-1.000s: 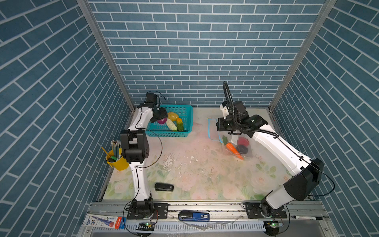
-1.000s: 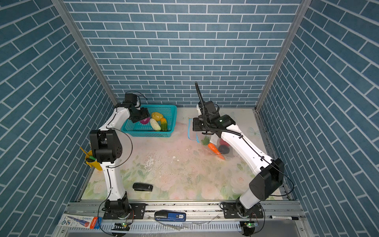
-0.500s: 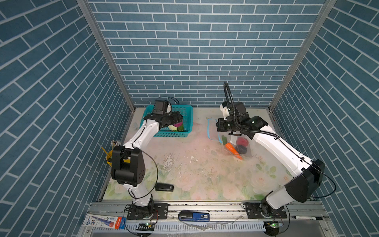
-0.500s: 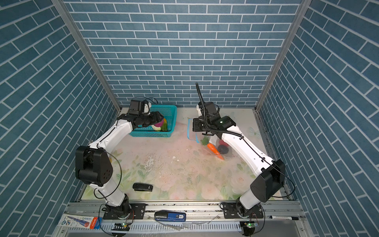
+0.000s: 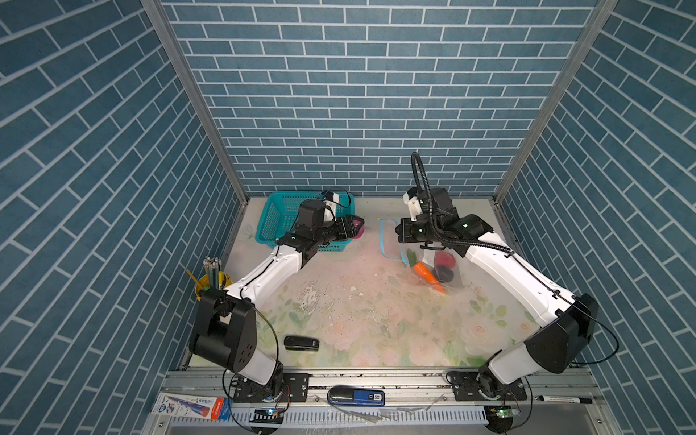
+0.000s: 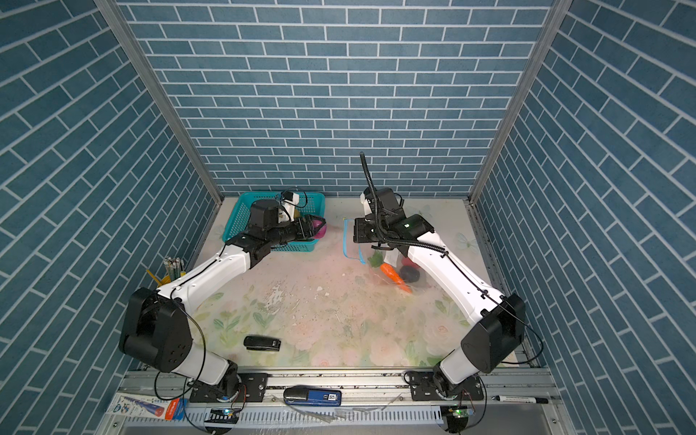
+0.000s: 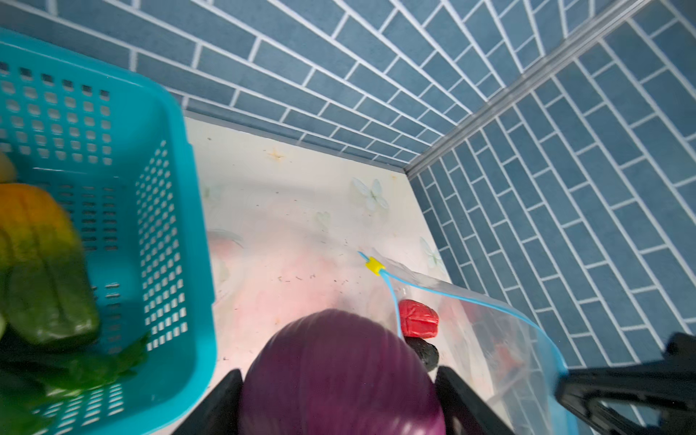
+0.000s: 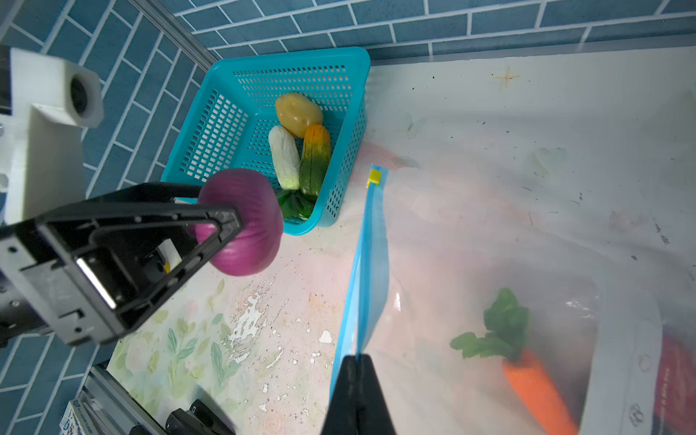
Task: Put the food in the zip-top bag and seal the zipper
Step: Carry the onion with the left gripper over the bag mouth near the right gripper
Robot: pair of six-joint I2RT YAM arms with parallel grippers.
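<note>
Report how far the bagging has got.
Done: carrot, strawberry and a dark piece lie in the zip-top bag. In hand: left gripper holds the purple onion between basket and bag; right gripper pinches the zipper strip, mouth open. Left: potato, cabbage, green-orange piece and leafy green in the basket, then sealing.

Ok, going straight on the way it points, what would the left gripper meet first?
Probably the blue zipper of the bag, which the right gripper holds; the onion in the left gripper would touch first, depth unclear.
</note>
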